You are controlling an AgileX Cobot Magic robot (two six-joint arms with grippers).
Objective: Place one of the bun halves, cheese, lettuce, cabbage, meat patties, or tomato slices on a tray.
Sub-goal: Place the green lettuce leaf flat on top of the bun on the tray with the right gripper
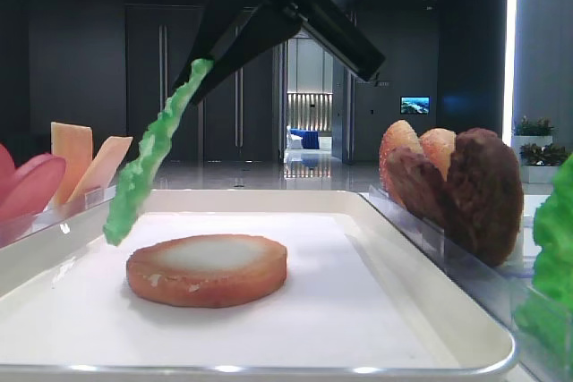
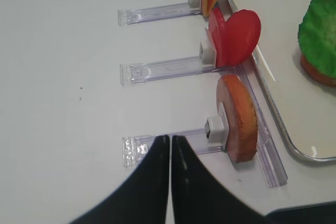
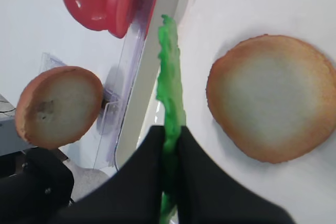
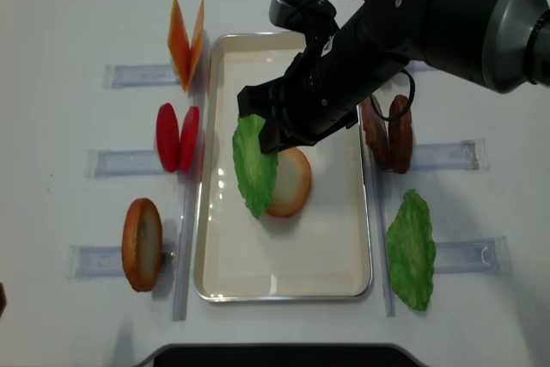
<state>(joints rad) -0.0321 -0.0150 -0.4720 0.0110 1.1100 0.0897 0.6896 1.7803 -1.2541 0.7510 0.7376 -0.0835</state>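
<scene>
A floppy green lettuce (image 4: 255, 165) leaf hangs edge-down from my right gripper (image 4: 256, 119), which is shut on its upper edge above the left half of the off-white tray (image 4: 284, 259). In the right wrist view the lettuce (image 3: 170, 77) runs out from between the black fingers (image 3: 142, 171) of the right gripper (image 3: 169, 132), over the tray's left rim (image 3: 149, 72). One bun half (image 4: 290, 182) lies flat on the tray, just right of the leaf's lower end. My left gripper (image 2: 170, 139) is shut and empty over the table, left of a bun half (image 2: 239, 116) standing in a clear rack.
Left of the tray, clear racks hold cheese (image 4: 186, 40), tomato slices (image 4: 178, 137) and a bun half (image 4: 142, 244). On the right stand meat patties (image 4: 387, 132) and a second lettuce leaf (image 4: 411, 249). The right arm spans the tray's upper half.
</scene>
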